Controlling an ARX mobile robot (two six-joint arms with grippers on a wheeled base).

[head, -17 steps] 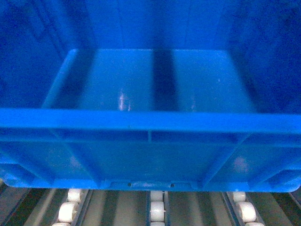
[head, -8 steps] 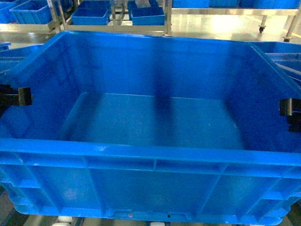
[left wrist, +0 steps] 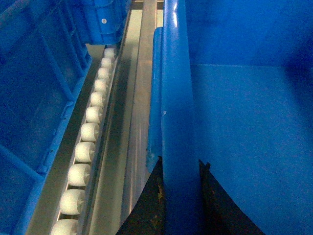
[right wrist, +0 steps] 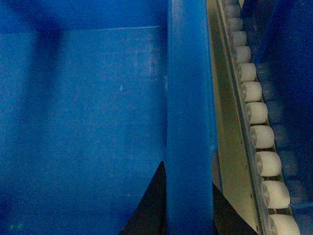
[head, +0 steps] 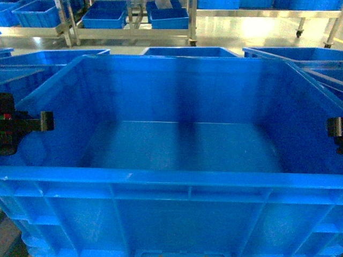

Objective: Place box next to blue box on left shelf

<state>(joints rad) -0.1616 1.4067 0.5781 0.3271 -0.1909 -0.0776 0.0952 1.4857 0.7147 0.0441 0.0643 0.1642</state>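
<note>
The box (head: 182, 144), a big bright-blue crate, fills the head view with its floor bare. My left gripper (head: 32, 122) is at its left wall and my right gripper (head: 335, 128) at its right wall. In the left wrist view the left gripper (left wrist: 181, 169) is shut on the box's left rim (left wrist: 176, 98), one dark finger on each side. The right gripper (right wrist: 188, 171) clamps the right rim (right wrist: 188, 98) the same way. The left shelf's white rollers (left wrist: 85, 142) run beneath. A blue box (left wrist: 34, 88) stands close on the left, a roller lane apart.
Several more blue crates (head: 190, 51) show behind the box's far rim. Another blue crate wall (right wrist: 293, 73) stands right of the right-hand roller row (right wrist: 259, 122). Racks with blue bins (head: 107, 16) stand across the floor at the back.
The box has dropped lower in the head view. Both grippers and the crates behind its far rim have come into sight. The rollers under its near wall no longer show.
</note>
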